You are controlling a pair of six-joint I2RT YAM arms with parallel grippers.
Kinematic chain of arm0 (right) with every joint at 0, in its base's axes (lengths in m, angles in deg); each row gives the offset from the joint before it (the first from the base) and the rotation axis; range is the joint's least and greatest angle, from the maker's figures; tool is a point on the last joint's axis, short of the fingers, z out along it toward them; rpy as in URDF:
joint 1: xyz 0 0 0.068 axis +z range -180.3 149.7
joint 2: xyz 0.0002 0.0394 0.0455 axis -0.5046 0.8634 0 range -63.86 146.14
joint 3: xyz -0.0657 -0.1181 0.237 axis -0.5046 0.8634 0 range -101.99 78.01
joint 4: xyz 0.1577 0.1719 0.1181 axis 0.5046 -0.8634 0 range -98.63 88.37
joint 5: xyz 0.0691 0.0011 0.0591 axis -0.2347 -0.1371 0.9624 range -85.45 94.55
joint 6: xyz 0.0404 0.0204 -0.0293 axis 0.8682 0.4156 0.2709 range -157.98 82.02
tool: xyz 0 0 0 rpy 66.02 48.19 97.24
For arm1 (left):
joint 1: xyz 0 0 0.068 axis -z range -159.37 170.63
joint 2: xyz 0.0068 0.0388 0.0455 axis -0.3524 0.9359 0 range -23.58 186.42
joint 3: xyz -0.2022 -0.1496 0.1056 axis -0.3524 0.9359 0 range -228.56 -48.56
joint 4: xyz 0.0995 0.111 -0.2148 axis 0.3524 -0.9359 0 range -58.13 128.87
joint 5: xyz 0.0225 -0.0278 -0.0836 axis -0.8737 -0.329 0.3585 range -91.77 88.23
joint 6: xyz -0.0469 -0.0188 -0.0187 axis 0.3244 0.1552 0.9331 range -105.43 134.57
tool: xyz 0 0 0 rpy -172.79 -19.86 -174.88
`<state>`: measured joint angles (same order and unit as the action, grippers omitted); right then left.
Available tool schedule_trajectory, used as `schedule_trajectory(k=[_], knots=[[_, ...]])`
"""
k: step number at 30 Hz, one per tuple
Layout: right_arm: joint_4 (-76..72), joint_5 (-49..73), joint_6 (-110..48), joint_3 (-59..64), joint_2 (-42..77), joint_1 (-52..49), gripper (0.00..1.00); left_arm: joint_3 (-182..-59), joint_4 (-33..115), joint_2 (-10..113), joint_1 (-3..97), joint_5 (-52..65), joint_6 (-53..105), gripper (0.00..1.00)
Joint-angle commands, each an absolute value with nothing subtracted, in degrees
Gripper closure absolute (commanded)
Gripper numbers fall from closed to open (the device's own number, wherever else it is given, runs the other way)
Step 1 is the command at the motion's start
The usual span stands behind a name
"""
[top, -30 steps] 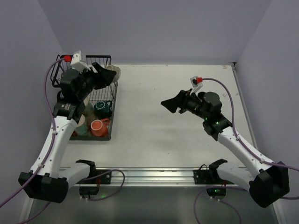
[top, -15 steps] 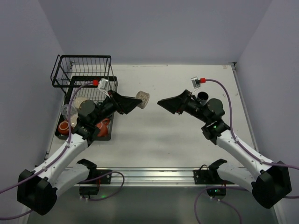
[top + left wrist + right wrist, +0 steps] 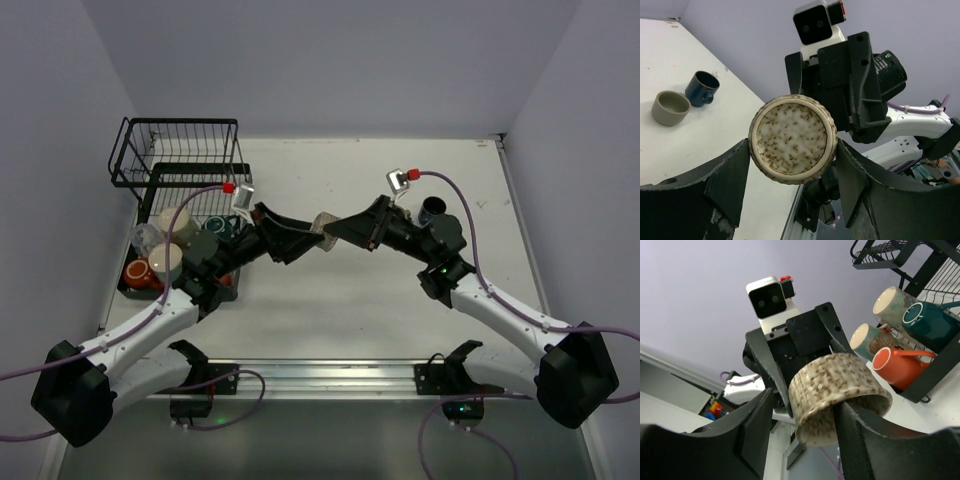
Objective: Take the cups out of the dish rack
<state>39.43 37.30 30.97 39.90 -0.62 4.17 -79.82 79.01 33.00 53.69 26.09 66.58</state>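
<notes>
Speckled cream cup [image 3: 792, 139] pinched in left gripper [image 3: 792, 152], aloft well right of dish rack [image 3: 185, 140], between spread right gripper [image 3: 804, 407] fingers. Could drop on letting go before a firm right-side squeeze.

Speckled cup [image 3: 323, 225] between left end effector [image 3: 311, 233] and right end effector [image 3: 337, 229]

arms: 2, left arm [image 3: 140, 325] and right arm [image 3: 510, 315], white shells, black joints
cables [image 3: 470, 212]: purple, 1 per arm
wrist cameras [image 3: 815, 22]: white boxes, red caps
fingers [image 3: 725, 180]: black, wide; pale scuffs, possibly worn paint
bases [image 3: 575, 380]: black
status light [image 3: 441, 267]: green, right arm
</notes>
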Motion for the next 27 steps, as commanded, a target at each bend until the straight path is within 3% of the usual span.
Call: schedule_trajectory(k=[1, 6, 8, 11, 13, 16, 18, 23, 27], knots=[[47.3, 37.9, 35.0, 40.0, 0.8, 4.6, 0.49, -79.8, 85.4, 33.4, 55.7, 25.2, 64.1, 0.79], [51.5, 36.7, 36.4, 41.3, 2.2, 4.8, 0.75, -79.1, 84.4, 33.2, 56.2, 24.7, 62.8, 0.75], [52.4, 35.4, 36.6, 42.1, 2.5, 4.7, 0.89, -79.2, 81.7, 32.0, 56.1, 23.6, 61.4, 0.59], [52.3, 34.0, 36.2, 42.6, 2.6, 4.8, 1.0, -79.7, 74.9, 29.1, 56.1, 21.3, 58.2, 0.32], [49.0, 34.0, 34.0, 41.9, 2.7, 4.7, 1.0, -79.9, 68.4, 26.0, 56.2, 18.0, 55.2, 0.13], [41.2, 33.1, 28.7, 39.6, 2.3, 4.8, 1.0, -81.4, 58.2, 20.8, 56.1, 12.6, 51.0, 0.0], [37.7, 32.1, 26.0, 37.8, 2.4, 4.8, 1.0, -83.7, 52.9, 18.2, 56.2, 8.8, 49.1, 0.0], [12.1, 27.8, 7.1, 25.1, 7.6, 4.7, 1.0, -93.2, 27.7, 14.4, 56.1, -9.5, 42.5, 0.0], [-6.5, 16.7, -9.6, 13.1, 19.6, 4.8, 1.0, -98.2, 17.5, 14.2, 56.1, -19.3, 36.9, 0.0]])
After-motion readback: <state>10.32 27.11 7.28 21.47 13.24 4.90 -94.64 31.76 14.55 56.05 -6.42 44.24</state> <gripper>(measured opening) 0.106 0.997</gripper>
